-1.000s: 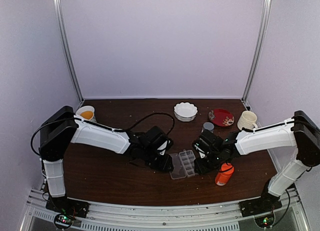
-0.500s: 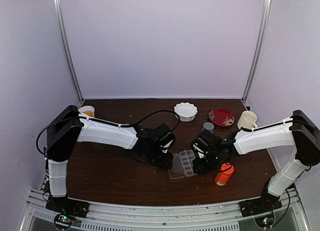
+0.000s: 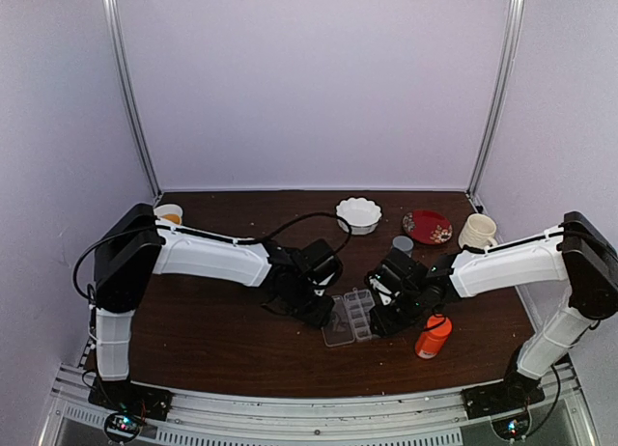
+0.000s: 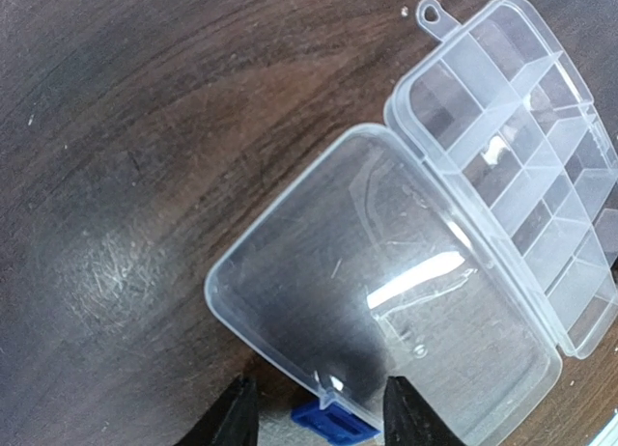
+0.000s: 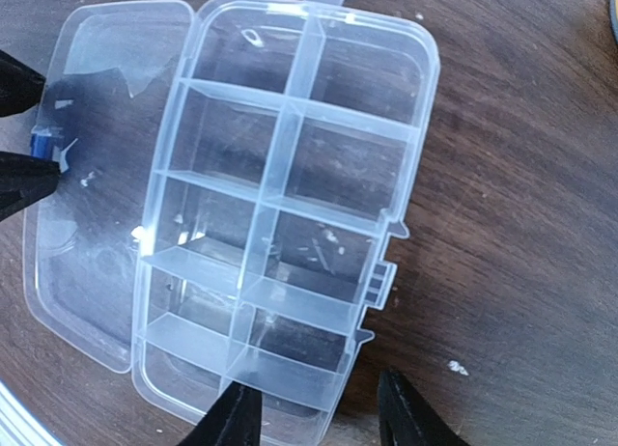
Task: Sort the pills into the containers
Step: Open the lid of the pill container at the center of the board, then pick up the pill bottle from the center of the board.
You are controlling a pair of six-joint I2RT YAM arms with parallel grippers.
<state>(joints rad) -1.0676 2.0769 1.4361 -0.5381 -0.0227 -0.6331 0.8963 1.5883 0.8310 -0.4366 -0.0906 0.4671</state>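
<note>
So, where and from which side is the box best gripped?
Take the box's outer long wall beside the latch, coming from the side away from the lid. That wall stands upright and thin, with empty compartments behind it. The lid lies flat open along the opposite side, so it blocks that approach.

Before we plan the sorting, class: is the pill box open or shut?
Open. The box has its lid folded back flat on the table, leaving the compartments uncovered.
</note>
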